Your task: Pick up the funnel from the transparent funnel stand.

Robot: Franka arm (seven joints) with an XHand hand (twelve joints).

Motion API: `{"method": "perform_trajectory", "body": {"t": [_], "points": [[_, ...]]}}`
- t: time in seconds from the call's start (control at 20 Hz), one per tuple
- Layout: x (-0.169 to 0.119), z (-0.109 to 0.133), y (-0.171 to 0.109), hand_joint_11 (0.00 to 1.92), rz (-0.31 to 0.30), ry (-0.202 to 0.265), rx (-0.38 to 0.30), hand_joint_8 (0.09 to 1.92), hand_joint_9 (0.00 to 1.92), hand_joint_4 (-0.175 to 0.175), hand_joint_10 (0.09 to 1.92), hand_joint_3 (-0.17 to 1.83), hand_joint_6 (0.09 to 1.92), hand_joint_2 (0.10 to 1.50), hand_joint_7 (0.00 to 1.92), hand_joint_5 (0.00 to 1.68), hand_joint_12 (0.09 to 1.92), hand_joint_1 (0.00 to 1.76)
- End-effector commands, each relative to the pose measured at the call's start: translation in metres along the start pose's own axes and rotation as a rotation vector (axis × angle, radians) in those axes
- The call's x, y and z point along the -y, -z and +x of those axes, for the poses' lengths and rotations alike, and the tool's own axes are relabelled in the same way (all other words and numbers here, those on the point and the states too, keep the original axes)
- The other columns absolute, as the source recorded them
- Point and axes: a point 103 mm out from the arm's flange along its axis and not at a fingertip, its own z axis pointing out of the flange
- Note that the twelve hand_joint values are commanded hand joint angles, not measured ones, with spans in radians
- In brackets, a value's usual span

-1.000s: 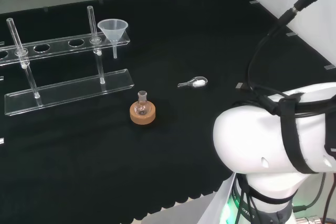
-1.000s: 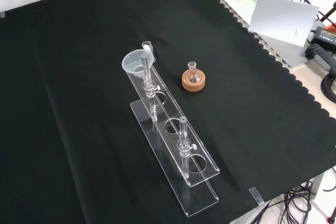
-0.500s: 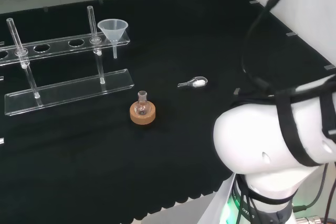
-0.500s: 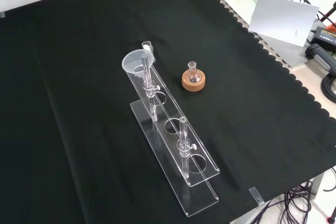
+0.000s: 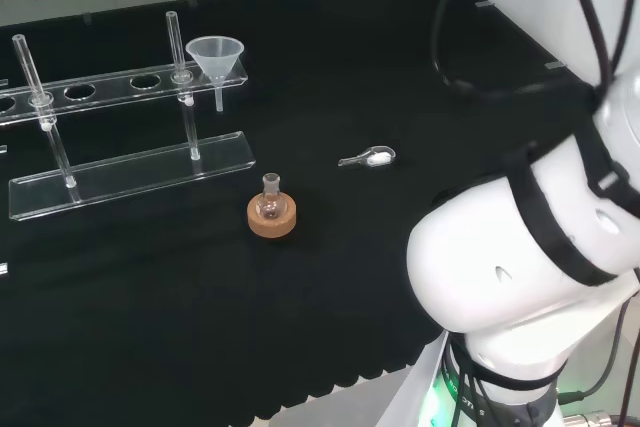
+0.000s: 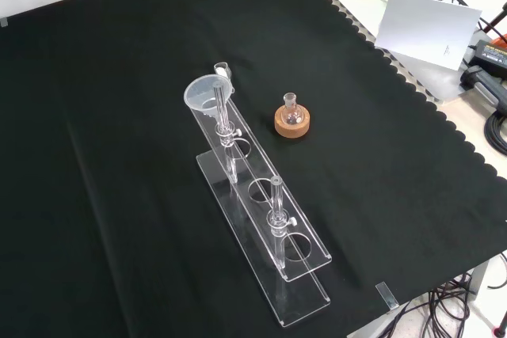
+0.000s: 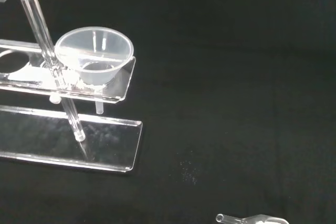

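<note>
In the head view, the funnel [image 5: 215, 57] is seen seated in the end hole of the transparent funnel stand [image 5: 130, 162], at the stand's right end, with its stem hanging below the upper plate. A small flask on a cork ring [image 5: 271, 217] stands nearer the camera on the bench [image 5: 330, 77], and a small scoop [image 5: 368, 158] with white powder lies to its right. The state of the fingers cannot be told. The arm's white links are seen at the right, well apart from the stand.

In the front view, the funnel [image 6: 207, 94] is seen at the far end of the stand [image 6: 265, 223], just beside one of the upright rods. The flask and cork ring [image 6: 291, 121] are set to the right of the stand, near it. It is judged that a reach toward the funnel could catch the rod beside it, and the light stand could be tipped or dragged across the cloth.

In the wrist view, the funnel [image 7: 94, 56] is shown upright in its hole, with a clear rod [image 7: 50, 59] crossing close in front of it. If the funnel is lifted at a slant, its stem could bind in the hole and the stand [image 7: 68, 140] could be raised with it. A pinch on the thin rim could also let the funnel slip.
</note>
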Motion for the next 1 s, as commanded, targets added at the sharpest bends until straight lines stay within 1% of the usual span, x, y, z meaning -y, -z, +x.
{"method": "perform_trajectory", "body": {"t": [0.05,0.2,0.35,0.45,0.55,0.7,0.8,0.9,1.0], "points": [[-0.038,0.009,-0.008,0.0,0.095,0.109,0.084,0.09,0.0,-0.003,0.09,0.02,0.09,0.58,0.0,0.0,0.49,0.56],[-0.047,0.011,-0.016,0.0,0.132,0.123,0.125,0.09,0.0,-0.009,0.09,0.01,0.09,0.57,0.0,0.0,0.52,0.58],[-0.057,0.014,-0.022,0.0,0.165,0.135,0.161,0.09,0.0,-0.01,0.09,0.0,0.09,0.55,0.0,0.0,0.41,0.56],[-0.063,0.018,-0.027,0.0,0.178,0.149,0.173,0.09,0.0,-0.01,0.09,0.0,0.09,0.55,0.0,0.0,0.37,0.55],[-0.069,0.023,-0.032,0.0,0.179,0.163,0.19,0.09,0.0,-0.014,0.09,0.0,0.09,0.55,0.0,0.0,0.36,0.56],[-0.079,0.033,-0.038,0.0,0.178,0.179,0.206,0.09,0.0,-0.04,0.09,0.02,0.09,0.6,0.0,0.0,0.31,0.69],[-0.086,0.04,-0.041,0.0,0.174,0.186,0.211,0.09,0.0,-0.054,0.09,0.03,0.09,0.62,0.0,0.0,0.23,0.75],[-0.094,0.046,-0.044,0.0,0.171,0.185,0.208,0.09,0.0,-0.059,0.09,0.04,0.09,0.63,0.0,0.0,0.18,0.78],[-0.101,0.05,-0.048,0.0,0.164,0.173,0.205,0.09,0.0,-0.06,0.09,0.04,0.09,0.63,0.0,0.0,0.12,0.78]]}}
